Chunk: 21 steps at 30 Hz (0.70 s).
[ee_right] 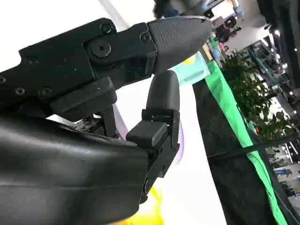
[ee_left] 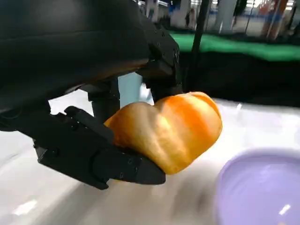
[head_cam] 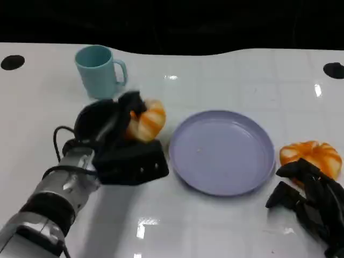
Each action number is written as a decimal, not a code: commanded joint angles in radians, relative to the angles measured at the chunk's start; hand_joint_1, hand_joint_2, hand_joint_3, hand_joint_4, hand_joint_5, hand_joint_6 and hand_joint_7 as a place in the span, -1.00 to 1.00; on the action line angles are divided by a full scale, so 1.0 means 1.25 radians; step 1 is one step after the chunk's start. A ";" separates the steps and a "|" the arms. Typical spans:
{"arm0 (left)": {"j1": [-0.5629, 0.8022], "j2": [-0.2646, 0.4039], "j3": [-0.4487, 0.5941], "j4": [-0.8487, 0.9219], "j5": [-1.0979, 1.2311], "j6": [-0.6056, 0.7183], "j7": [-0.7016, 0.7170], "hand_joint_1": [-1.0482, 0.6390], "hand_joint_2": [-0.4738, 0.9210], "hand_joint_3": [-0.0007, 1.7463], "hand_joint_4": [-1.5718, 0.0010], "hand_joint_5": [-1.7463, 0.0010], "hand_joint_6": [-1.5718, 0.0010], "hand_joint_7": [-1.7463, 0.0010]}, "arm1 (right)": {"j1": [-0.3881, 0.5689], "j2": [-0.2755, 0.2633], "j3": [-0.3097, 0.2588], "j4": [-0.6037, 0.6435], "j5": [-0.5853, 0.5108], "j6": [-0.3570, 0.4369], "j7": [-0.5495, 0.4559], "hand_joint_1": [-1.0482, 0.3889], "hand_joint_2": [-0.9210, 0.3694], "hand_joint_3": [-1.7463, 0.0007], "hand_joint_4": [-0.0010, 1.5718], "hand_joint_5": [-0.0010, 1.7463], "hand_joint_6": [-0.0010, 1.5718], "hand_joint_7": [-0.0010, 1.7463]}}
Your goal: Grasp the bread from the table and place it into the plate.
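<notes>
My left hand [head_cam: 115, 142] grips an orange-and-tan bread roll [head_cam: 146, 121] just left of the lilac plate [head_cam: 223, 152]. In the left wrist view the roll [ee_left: 171, 129] sits between the black fingers [ee_left: 93, 154], a little above the white table, with the plate's rim [ee_left: 262, 187] close beside it. A second orange roll [head_cam: 314, 156] lies on the table right of the plate. My right hand [head_cam: 312, 201] rests just in front of that roll, fingers apart and holding nothing. The right wrist view shows those fingers [ee_right: 117, 93] spread, with a sliver of the roll [ee_right: 152, 211] behind them.
A teal mug [head_cam: 99, 70] stands at the back left, behind my left hand, and its side [ee_left: 129, 89] shows in the left wrist view. The table's far edge runs along a dark background. Bare white tabletop lies in front of the plate.
</notes>
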 commanded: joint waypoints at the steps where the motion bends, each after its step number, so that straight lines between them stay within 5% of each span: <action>1: -0.001 -0.003 0.008 -0.024 -0.013 -0.027 0.019 0.03 0.72 -0.09 -0.07 -1.00 0.20 -1.00 | 0.010 -0.011 -0.003 0.023 -0.009 -0.015 0.003 -0.31 -1.00 0.78 -0.18 0.83 -0.14 0.31; 9: -0.022 -0.055 -0.009 -0.030 -0.007 -0.096 0.051 0.08 0.47 0.31 -0.16 -1.00 0.13 -1.00 | -0.001 -0.022 0.002 0.056 -0.021 -0.050 0.024 -0.30 -1.00 0.71 -0.17 0.81 -0.19 0.34; 21: -0.086 -0.116 -0.051 0.035 -0.015 -0.155 -0.101 0.01 0.37 0.49 -0.19 -1.00 0.08 -1.00 | 0.002 -0.019 -0.003 0.053 -0.024 -0.047 0.022 -0.30 -1.00 0.71 -0.16 0.78 -0.21 0.37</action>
